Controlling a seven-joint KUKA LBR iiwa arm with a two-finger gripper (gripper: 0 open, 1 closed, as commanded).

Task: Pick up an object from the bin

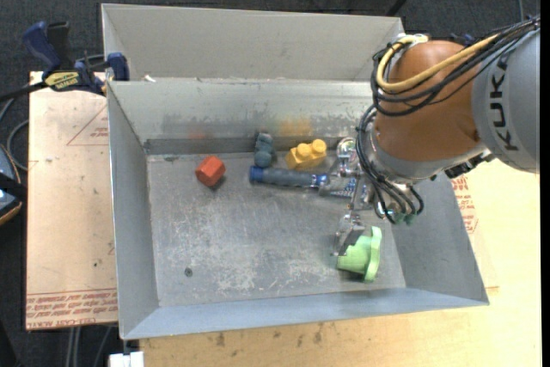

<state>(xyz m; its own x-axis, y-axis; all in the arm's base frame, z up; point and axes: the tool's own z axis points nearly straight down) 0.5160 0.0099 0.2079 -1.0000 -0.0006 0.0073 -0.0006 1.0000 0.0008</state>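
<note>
Grey metal bin (223, 262) fills the middle of the frame, its floor scuffed and mostly bare on the left. The arm (520, 107) comes in from the right edge. Its round orange wrist cover (425, 112), with yellow and black cables looped over it, hangs above the bin's right side, upper right of centre. Below the cover the gripper (351, 236) points down at the lower right part of the floor, with its tip at the upper left edge of a light green blocky plastic piece (366, 259). Tip and green piece look touching or just beside each other, can't say which. Can't tell if the tool is spread or pressed together, because the tip is a small dark metal shape against the green. Nothing reads clearly as pinched. The green piece lies on the floor close to the right sloping wall, lower right of the frame, well apart from everything else. Other items sit in a loose group near the back wall, centre right. A yellow knobbly toy (307, 153) has a short blue-grey piece (263, 149) just to its left. A long dark blue piece (282, 178) lies roughly level just below both, its right end near the wrist hardware. A red cube (210, 172) sits alone further left, apart from that group.
</note>
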